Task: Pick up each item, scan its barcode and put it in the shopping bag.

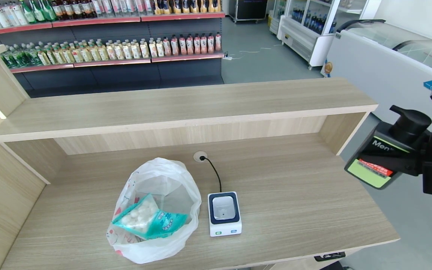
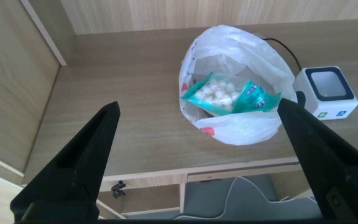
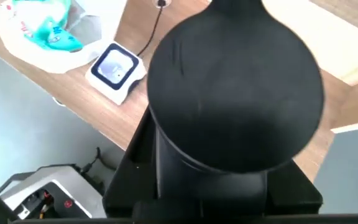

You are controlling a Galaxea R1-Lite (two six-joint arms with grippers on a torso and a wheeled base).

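The left gripper (image 2: pixel 199 106) hangs in front of the pale wood-grain counter (image 1: pixel 294 202), its two black fingers (image 2: pixel 73 168) spread wide with nothing between them. From there it overlooks the mouth of the bag, and it looks parked out of the way rather than working.

On the counter left of centre sits the thin white plastic shopping bag (image 1: pixel 171 172). Its mouth gapes upward, which leaves it ready for a drop from above. A teal packet of small white balls (image 1: pixel 144 219) already lies inside it.

Just beside the bag, to its right, stands the small white box scanner with a dark-blue framed window (image 1: pixel 224 213). The window faces up, and a black cable (image 1: pixel 214 172) runs from it to a hole in the counter. An item would therefore have to be shown label-down above it.

Well to the right, out past the counter's edge, the right gripper (image 1: pixel 422 157) is clamped on the black pump bottle with a green label (image 1: pixel 388 153). The bottle is held tilted, pump head up and away. A red-and-white patch on the label may be the barcode, though it is too small to tell. The bottle is in the air, far from the scanner, so the scan and the bagging both seem to lie ahead.
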